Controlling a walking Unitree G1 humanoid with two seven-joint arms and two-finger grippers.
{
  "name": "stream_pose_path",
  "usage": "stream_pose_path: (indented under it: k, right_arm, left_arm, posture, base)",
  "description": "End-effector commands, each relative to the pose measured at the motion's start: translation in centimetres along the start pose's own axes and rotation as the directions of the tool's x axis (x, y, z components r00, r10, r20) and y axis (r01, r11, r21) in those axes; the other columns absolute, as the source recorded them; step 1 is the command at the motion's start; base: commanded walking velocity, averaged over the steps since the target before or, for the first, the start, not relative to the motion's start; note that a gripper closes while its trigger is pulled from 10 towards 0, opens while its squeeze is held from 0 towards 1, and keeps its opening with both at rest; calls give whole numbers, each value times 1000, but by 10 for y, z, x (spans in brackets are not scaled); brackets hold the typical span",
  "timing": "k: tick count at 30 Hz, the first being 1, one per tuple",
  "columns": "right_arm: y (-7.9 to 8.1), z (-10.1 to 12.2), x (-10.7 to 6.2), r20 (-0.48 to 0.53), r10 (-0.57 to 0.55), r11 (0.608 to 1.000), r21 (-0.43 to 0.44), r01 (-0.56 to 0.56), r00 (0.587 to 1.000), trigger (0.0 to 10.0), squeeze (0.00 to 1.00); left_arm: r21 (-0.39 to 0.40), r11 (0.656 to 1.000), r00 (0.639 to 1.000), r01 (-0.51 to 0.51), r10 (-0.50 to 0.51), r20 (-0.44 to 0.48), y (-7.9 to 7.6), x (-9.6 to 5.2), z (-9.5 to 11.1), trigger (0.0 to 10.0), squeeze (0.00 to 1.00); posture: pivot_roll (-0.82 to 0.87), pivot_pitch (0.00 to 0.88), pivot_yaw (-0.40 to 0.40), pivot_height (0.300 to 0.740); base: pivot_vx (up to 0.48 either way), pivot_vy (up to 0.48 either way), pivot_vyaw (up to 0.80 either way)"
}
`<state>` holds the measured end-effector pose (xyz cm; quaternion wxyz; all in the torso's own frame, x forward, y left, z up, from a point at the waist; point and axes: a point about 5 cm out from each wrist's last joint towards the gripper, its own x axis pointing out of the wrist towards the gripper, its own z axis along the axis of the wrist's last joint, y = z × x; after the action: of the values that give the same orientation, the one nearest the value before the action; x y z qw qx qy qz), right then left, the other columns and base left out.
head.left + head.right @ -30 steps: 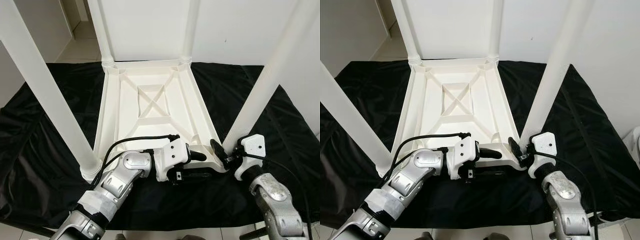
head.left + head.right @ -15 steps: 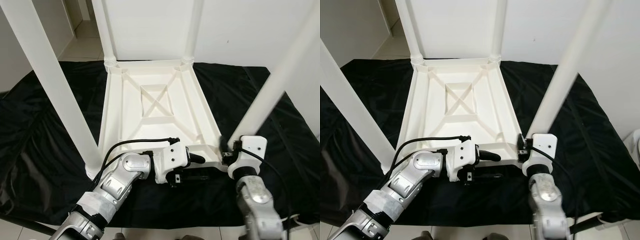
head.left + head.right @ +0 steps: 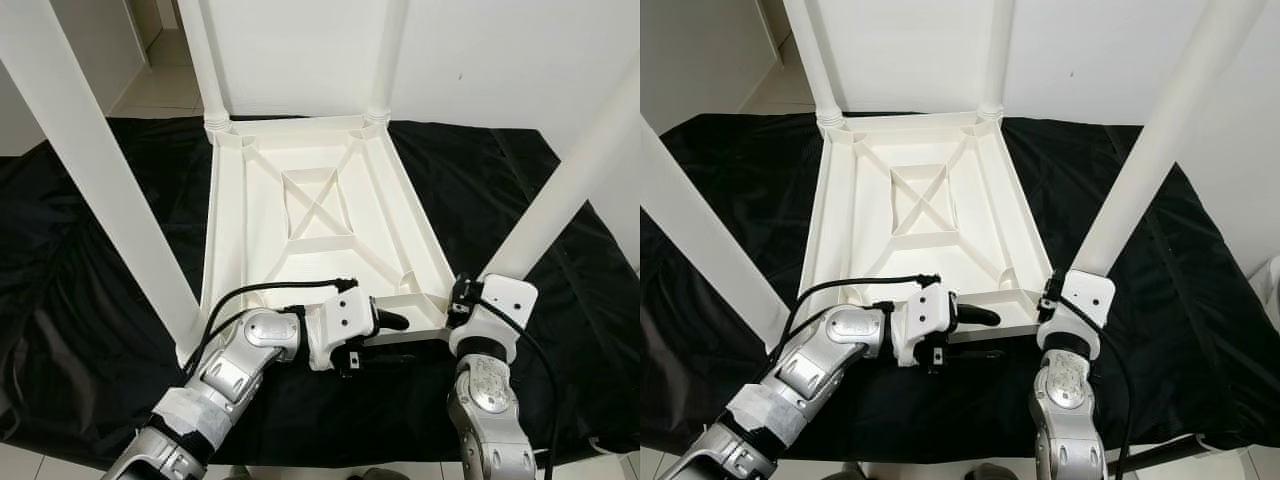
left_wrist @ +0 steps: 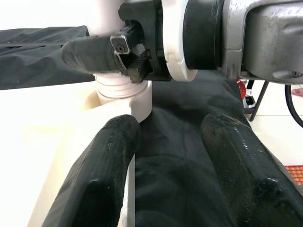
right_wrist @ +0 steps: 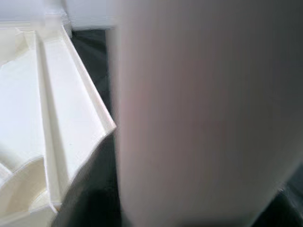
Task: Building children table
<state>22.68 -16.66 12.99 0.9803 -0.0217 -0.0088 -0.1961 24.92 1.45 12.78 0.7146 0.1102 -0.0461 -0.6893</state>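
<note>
From the left eye, the upturned white table top (image 3: 320, 225) lies on black cloth (image 3: 90, 260), four legs up. The left claw (image 3: 392, 338) straddles its near rim, fingers apart.

From the right eye, the right claw (image 3: 1048, 300) sits at the base of the near right leg (image 3: 1150, 150); whether it grips, I cannot tell.

In the left wrist view, one finger (image 4: 106, 165) touches the rim.

The right wrist view is blurred, the leg just ahead. The plastic looks light, stiff and slippery; hold legs low, near the socket.
</note>
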Motion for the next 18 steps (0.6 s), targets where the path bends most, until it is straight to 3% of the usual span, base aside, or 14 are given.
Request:
stream_pose_path:
  k: [1, 10, 11, 16, 18]
  right_arm:
    - [12, -11, -7, -90, 1, 998, 64, 5, 996, 10000, 1000]
    - [14, -7, -9, -54, 104, 992, 76, -100, 993, 10000, 1000]
    - [11, -5, -9, -41, 147, 986, 79, -144, 988, 10000, 0]
    - [5, -2, -11, -10, 268, 962, 61, -267, 963, 10000, 0]
    - [-4, -2, -12, 0, 375, 927, 18, -375, 927, 10000, 0]
  left_arm:
    - [4, 1000, 1000, 17, -17, -14, 0, 1, -2, 10000, 0]
    - [11, 1000, 1000, 15, -14, -11, 0, 2, -1, 10000, 0]
    - [13, 1000, 1000, 16, -16, -7, -1, 2, -1, 10000, 0]
    - [18, 1000, 1000, 19, -19, -2, -1, 3, 1, 10000, 0]
    - [22, 1000, 1000, 20, -20, -2, 1, 3, 2, 10000, 0]
  posture:
    - [-94, 4, 2, 740]
    - [-95, 0, -2, 740]
    - [-98, 0, -3, 740]
    - [-101, 0, -2, 740]
    - [-101, 0, -3, 740]
  base:
    - [0, 0, 0]
    - [0, 0, 0]
    - [0, 0, 0]
    - [0, 0, 0]
    - [0, 0, 0]
